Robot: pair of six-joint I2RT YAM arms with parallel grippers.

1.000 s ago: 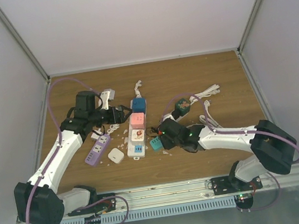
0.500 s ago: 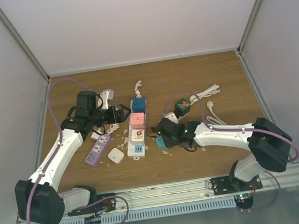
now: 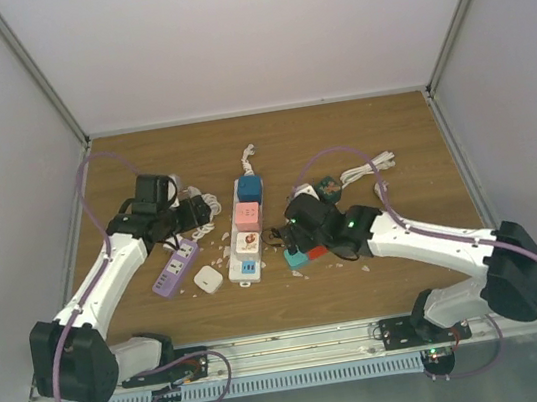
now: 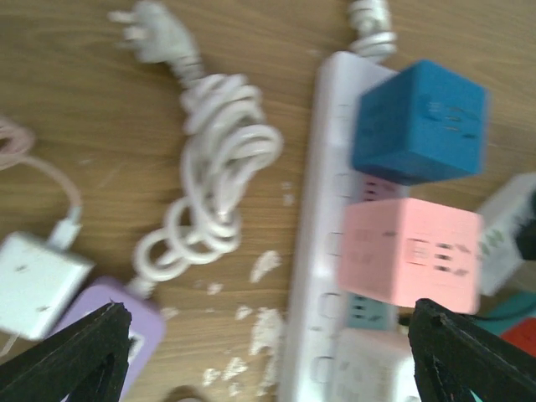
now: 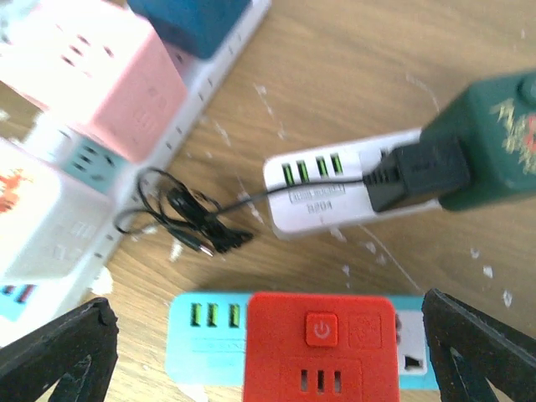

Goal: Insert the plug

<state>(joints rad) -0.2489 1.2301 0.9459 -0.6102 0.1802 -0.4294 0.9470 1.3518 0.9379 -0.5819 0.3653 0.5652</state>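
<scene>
Near the middle of the table [image 3: 339, 130], a red plug [image 5: 318, 352] sits on a light blue socket block [image 5: 205, 318], between the released, wide-apart jaws of the right gripper [image 5: 268, 327]. The left gripper [image 4: 268, 322], its jaws also spread wide, hangs over a white power strip [image 4: 314, 251].

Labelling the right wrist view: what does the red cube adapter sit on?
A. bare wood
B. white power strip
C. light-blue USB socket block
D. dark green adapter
C: the red cube adapter sits on the light-blue USB socket block, whose blue edges show on both sides.

light: bright, even | shadows: soft | left wrist view: blurred
</scene>
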